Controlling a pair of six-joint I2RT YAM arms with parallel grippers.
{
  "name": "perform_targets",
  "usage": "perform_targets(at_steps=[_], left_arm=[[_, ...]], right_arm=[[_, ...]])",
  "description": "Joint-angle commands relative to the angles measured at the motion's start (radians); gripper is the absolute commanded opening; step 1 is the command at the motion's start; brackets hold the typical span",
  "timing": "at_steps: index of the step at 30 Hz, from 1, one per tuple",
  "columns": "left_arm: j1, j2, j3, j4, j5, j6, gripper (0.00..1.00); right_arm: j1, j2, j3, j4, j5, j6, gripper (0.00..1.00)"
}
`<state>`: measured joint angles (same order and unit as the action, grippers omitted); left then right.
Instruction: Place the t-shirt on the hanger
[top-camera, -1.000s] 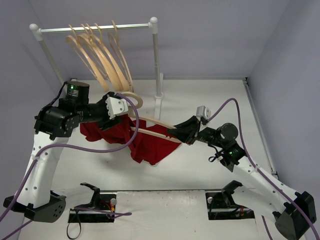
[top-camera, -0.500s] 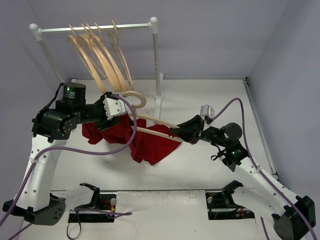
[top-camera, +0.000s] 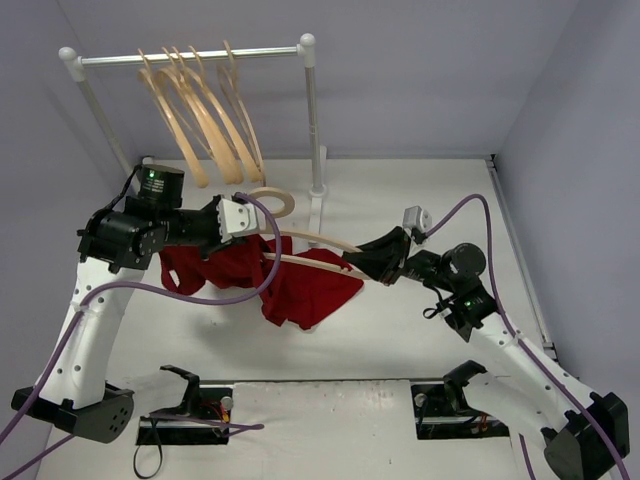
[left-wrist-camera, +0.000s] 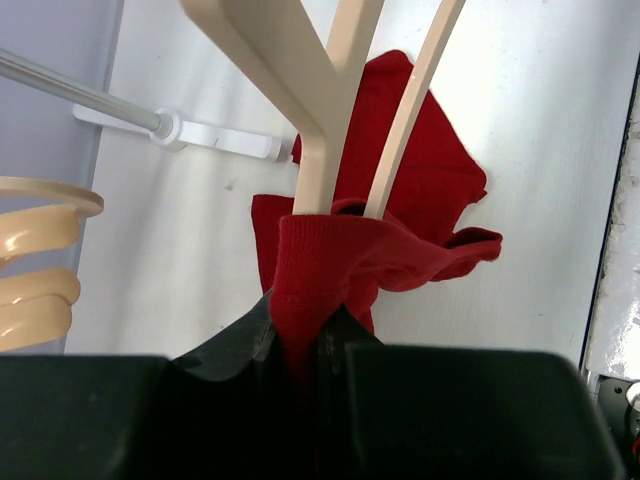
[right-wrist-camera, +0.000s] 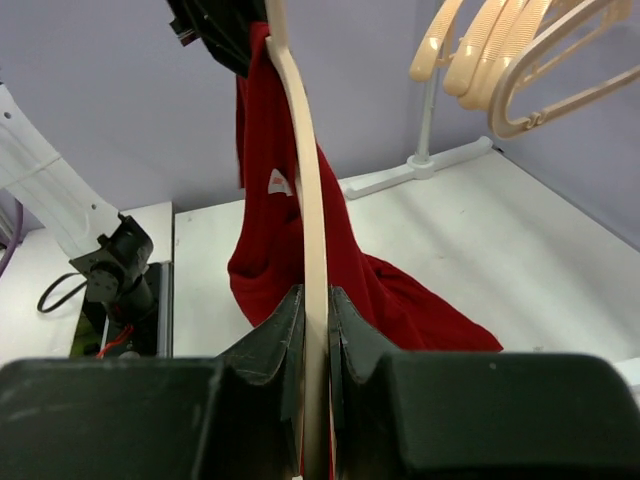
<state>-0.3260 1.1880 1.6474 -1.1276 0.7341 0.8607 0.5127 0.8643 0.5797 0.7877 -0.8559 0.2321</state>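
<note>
Left arm has swung a touch to the right, right arm has drawn back to the right, and the hanger (top-camera: 310, 262) is stretched between them. Left gripper (left-wrist-camera: 305, 345): jaws pinched tight on a fold of the t-shirt (top-camera: 300, 287). Right gripper (right-wrist-camera: 315, 300): jaws narrow, clamped on the hanger's right end. In the left wrist view the hanger's left end sits inside 1 opening of the cloth, and that looks like all that's done. The rest of the shirt sags below the hanger, toward the surface (top-camera: 420, 190). Left to do, I'd say: draw the cloth along and seat both shoulders.
</note>
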Motion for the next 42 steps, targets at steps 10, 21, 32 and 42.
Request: perform_targets(at_steps=[10, 21, 32, 42], left_arm=[[0.007, -0.086, -0.113, 0.202, 0.027, -0.131, 0.0], [0.004, -0.165, -0.315, 0.486, -0.057, -0.362, 0.0], [0.004, -0.185, -0.384, 0.626, 0.056, -0.442, 0.0], [0.004, -0.209, -0.426, 0.627, 0.094, -0.421, 0.0]], right_arm=[[-0.023, 0.091, 0.107, -0.001, 0.211, 0.006, 0.72], [-0.027, -0.133, 0.103, -0.251, 0.612, 0.044, 0.92], [0.101, -0.094, -0.023, -0.206, 0.696, 0.329, 0.48], [0.433, 0.283, 0.0, 0.12, 0.944, 0.541, 0.59]])
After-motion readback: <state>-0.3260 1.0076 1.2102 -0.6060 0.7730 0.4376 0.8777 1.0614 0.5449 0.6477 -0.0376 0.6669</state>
